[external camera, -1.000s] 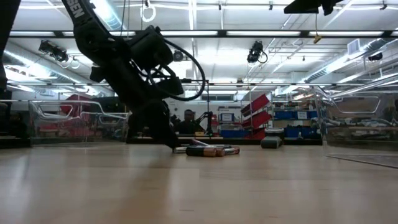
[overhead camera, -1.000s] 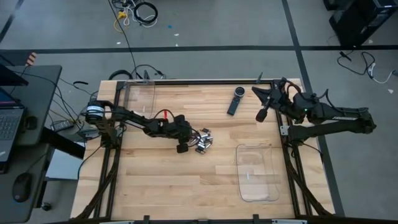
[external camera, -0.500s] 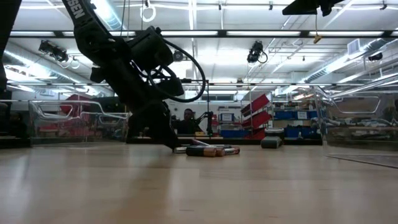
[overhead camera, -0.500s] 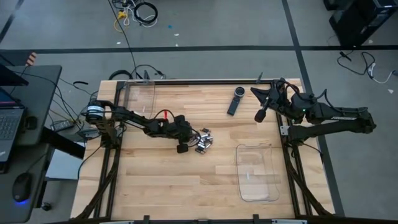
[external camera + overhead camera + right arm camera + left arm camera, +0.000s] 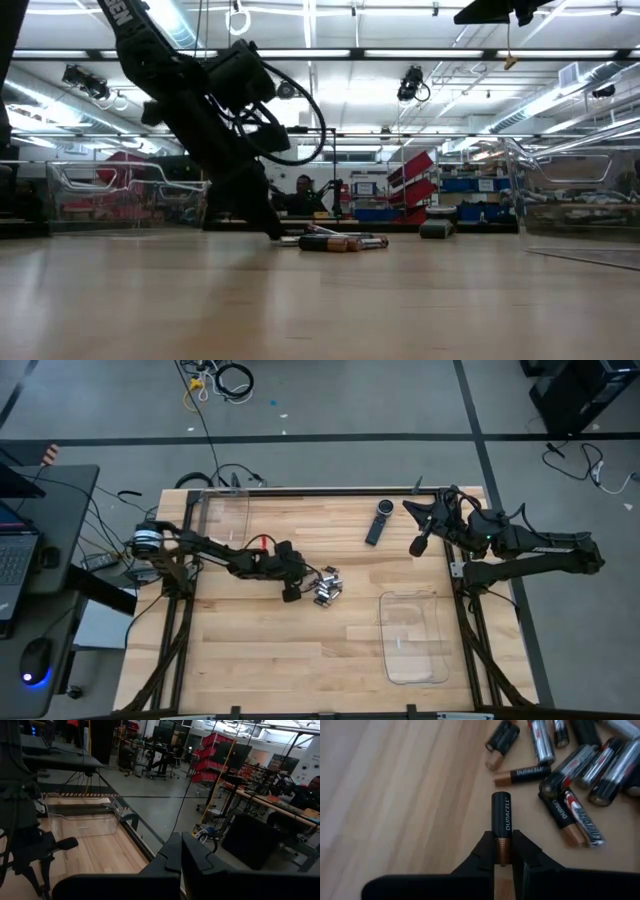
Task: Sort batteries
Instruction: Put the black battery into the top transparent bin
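Observation:
A heap of batteries [image 5: 327, 586] lies on the wooden table near its middle; it also shows in the low view [image 5: 340, 241] and spread out in the left wrist view [image 5: 570, 765]. My left gripper [image 5: 291, 594] [image 5: 503, 854] is at the heap's left edge, shut on one black-and-copper battery [image 5: 501, 817] that lies apart from the others. My right gripper [image 5: 421, 546] [image 5: 181, 852] hangs shut and empty above the table's far right corner. My left gripper pinches the battery's copper end [image 5: 503, 844] between its two fingertips [image 5: 485, 851]. The fingers slant down from the table's left and lie along the battery, whose black end sticks out ahead of them toward the heap. Whether it rests on the wood, I cannot tell.
A long black remote-like device [image 5: 379, 522] lies at the far middle. One clear plastic bin [image 5: 412, 638] stands at the near right and another [image 5: 222, 518] at the far left. Bare wood spreads along the near side of the table.
My left gripper has shut at the heap's left edge and taken hold of the black-and-copper battery. The heap has stayed where it was.

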